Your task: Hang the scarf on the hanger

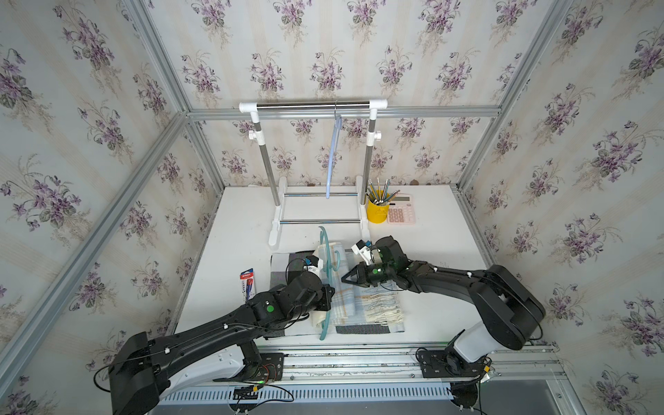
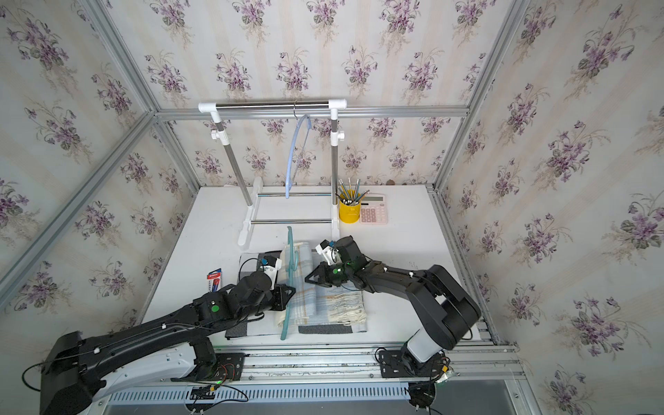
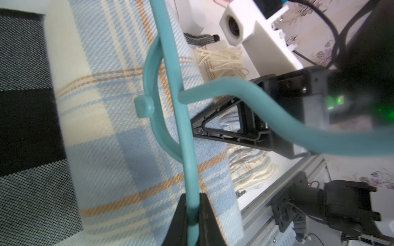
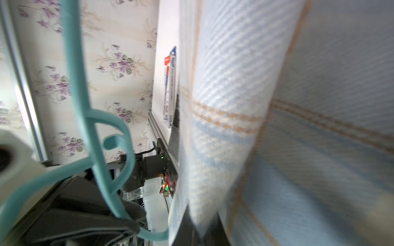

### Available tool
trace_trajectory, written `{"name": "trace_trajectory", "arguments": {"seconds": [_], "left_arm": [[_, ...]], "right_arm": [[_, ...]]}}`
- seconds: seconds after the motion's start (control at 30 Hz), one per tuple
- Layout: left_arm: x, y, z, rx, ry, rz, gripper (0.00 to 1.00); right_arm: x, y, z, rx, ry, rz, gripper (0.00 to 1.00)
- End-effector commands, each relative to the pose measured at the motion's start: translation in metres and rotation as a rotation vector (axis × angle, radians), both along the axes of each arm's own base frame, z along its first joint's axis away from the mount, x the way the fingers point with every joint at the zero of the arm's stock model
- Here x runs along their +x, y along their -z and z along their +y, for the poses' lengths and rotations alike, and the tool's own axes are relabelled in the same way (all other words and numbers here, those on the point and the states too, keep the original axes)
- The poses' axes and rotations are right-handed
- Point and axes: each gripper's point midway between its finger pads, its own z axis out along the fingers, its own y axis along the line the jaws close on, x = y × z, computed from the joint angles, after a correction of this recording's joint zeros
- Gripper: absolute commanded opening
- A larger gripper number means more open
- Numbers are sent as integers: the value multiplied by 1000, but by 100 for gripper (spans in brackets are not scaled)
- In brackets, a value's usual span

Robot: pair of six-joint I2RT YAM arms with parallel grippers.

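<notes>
— Teal plastic first: where's the hanger (image 3: 168,42)?
— On the robot's side of the rack (image 1: 312,105), just past its feet. It stands on edge over the scarf (image 1: 363,301). The left gripper (image 3: 193,204) has its jaws clamped tight on the hanger's straight bar.
— And the scarf itself?
— Pale blue plaid with cream fringe, spread on a grey-and-black mat (image 1: 280,266) on that same side of the rack. None of it is over the hanger yet.
— The right gripper (image 1: 344,279)?
— Its jaws are drawn together at a raised fold of the scarf, close beside the hanger's hook. In the right wrist view, cloth runs up from the fingertips, so the fold looks pinched.
— Anything on the rack?
— A light blue hanger (image 1: 332,158) is hooked on its rail. A yellow pencil cup (image 1: 376,212) and a pink calculator (image 1: 401,212) sit just beside the rack's right foot. A pen pack (image 1: 247,284) lies nearer the robot than the rack's left foot.
</notes>
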Motion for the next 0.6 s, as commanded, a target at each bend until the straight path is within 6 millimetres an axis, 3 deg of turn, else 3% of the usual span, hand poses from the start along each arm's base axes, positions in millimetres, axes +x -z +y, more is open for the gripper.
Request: {"name": "trace_trajectory", "arguments": {"seconds": [0.0,0.17,0.47,0.57], "left_arm": [[0,-24,-2,-91,-22,-9,0],[2,-41,-3,-204,-27,-47,0],[16,-5,-15,-272,-24,20,0],[20,-14,-19,-283,-10,17,0]], "right_arm": [[-1,-9,-21,-27,6,-40,0],[13,-3,-82,-34,152,-12,0],[13,34,-118,-144,290,8,0],[19,29,-123,-135,313,5,0]]}}
